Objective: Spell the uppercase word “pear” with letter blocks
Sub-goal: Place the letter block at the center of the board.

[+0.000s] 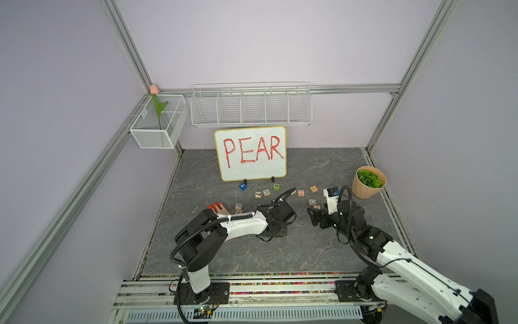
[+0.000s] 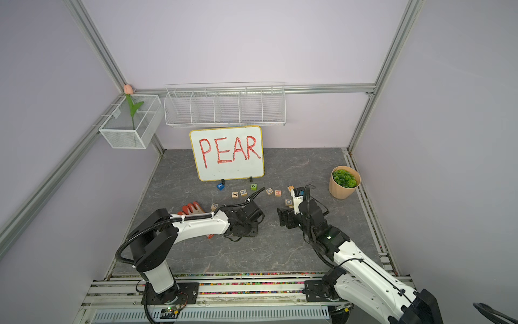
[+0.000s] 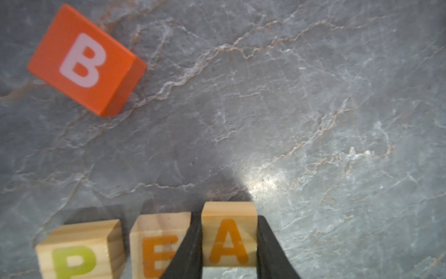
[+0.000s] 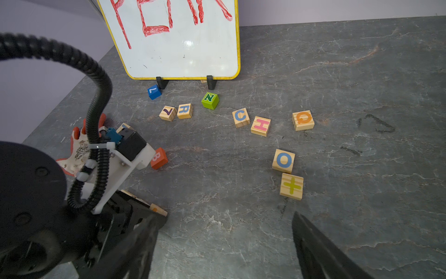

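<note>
Black left pincer (image 3: 229, 217) points down, pinching A block (image 3: 228, 241); right pincer (image 4: 226, 216) hovers spread.

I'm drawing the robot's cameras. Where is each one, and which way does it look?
Top views: high in front, looking down towards the whiteboard; left arm and right arm show.
Left wrist: on the left arm, looking down at the table; left gripper grips the A block.
Right wrist: on the right arm, facing the whiteboard; open right gripper and left arm show.
Shared: both wrist views show the B block.
</note>
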You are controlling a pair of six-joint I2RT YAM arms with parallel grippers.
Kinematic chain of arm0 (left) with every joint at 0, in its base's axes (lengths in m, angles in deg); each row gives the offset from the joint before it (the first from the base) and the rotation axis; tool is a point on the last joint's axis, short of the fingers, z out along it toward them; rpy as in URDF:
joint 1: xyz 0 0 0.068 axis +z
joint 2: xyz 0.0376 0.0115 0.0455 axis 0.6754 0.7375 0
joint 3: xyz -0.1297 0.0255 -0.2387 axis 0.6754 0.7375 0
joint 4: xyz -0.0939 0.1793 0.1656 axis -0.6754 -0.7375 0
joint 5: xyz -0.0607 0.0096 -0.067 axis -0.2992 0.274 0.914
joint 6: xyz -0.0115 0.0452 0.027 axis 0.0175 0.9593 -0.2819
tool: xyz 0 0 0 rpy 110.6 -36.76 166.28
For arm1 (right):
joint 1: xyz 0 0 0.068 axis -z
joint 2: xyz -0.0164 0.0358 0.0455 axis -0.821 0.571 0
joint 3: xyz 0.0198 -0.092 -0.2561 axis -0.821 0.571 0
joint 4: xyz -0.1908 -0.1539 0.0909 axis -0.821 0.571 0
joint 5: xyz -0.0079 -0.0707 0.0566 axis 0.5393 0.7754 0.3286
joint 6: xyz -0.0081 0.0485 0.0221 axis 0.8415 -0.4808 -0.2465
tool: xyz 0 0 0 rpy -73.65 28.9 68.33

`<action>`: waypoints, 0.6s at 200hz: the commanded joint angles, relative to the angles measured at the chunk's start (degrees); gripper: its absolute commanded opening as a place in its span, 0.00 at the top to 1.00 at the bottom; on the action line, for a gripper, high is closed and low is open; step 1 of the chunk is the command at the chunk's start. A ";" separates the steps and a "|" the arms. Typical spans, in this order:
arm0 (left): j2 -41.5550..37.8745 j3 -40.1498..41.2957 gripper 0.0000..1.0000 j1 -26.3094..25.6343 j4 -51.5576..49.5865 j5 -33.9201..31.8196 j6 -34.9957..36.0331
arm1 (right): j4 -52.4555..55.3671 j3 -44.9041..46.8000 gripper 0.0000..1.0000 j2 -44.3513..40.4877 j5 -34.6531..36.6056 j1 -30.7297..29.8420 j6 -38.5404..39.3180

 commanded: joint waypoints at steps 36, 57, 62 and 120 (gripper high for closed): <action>-0.24 -2.03 0.64 -0.71 -1.79 -1.25 -0.31 | -0.34 0.43 0.11 0.42 0.96 0.06 0.52; -0.80 -1.61 0.62 -0.80 -1.85 -1.42 -0.61 | -0.25 0.43 0.11 0.42 1.08 0.06 0.52; -0.81 -1.59 0.62 -0.85 -1.93 -1.43 -0.66 | -0.25 0.43 0.11 0.42 1.05 0.04 0.57; -0.81 -2.55 0.58 -1.60 -3.14 -2.32 -0.46 | -0.34 0.35 0.11 0.67 1.14 0.04 0.70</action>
